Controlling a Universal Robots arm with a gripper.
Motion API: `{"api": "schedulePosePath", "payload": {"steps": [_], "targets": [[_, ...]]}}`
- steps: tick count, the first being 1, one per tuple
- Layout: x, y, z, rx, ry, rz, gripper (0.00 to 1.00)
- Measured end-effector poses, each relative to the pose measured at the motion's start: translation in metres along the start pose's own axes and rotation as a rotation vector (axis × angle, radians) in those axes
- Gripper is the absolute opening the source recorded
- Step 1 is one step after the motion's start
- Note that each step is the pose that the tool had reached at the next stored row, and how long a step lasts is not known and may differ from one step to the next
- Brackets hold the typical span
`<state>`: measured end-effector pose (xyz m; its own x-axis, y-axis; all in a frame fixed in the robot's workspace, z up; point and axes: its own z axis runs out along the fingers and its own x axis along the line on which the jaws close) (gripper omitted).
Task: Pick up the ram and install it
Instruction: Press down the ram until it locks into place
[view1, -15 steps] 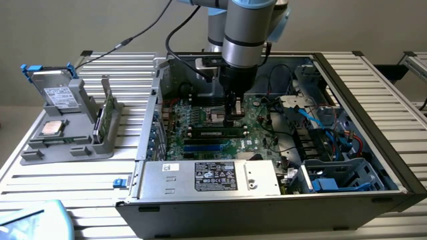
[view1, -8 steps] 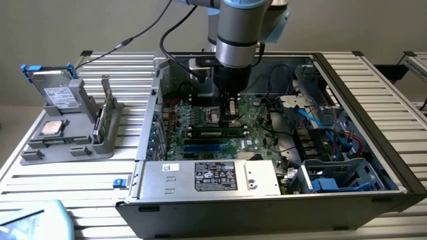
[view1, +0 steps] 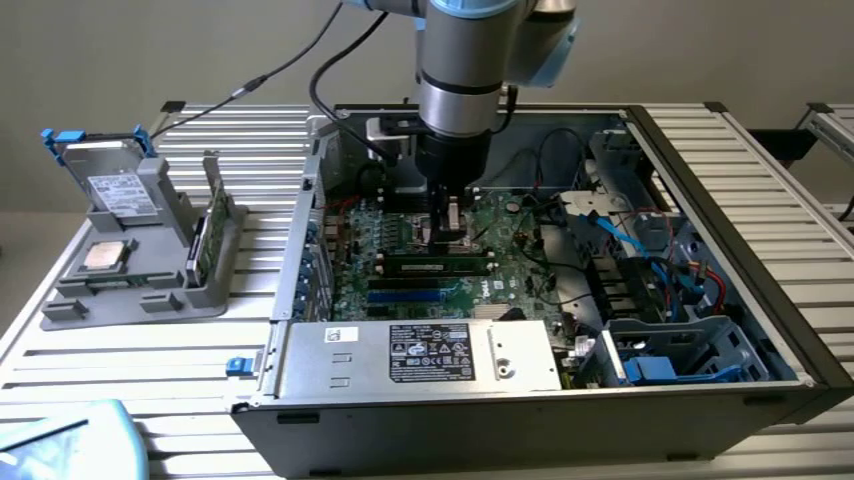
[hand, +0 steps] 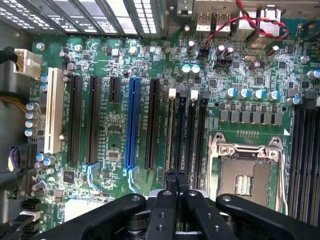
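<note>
The ram is a long dark-green stick with black chips. It stands upright in a memory slot on the motherboard inside the open computer case. In the wrist view the ram shows edge-on as a thin strip in the first of several black slots beside the processor socket. My gripper points straight down over the stick's middle. Its fingers are shut together, with the tips right at the ram's upper edge. Whether they press on it I cannot tell.
The case walls and the silver power supply hem in the board. Cables and blue drive cages lie at the exterior view's right. Outside the case, a grey holder carries a processor chip and an upright green board.
</note>
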<state>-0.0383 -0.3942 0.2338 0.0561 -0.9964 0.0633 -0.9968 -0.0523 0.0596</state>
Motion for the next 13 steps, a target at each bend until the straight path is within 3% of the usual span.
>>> {"api": "schedulePosePath", "payload": {"steps": [13], "targets": [[-0.002,0.0172,0.0034,0.0008,0.0045,0.0,0.1]]}}
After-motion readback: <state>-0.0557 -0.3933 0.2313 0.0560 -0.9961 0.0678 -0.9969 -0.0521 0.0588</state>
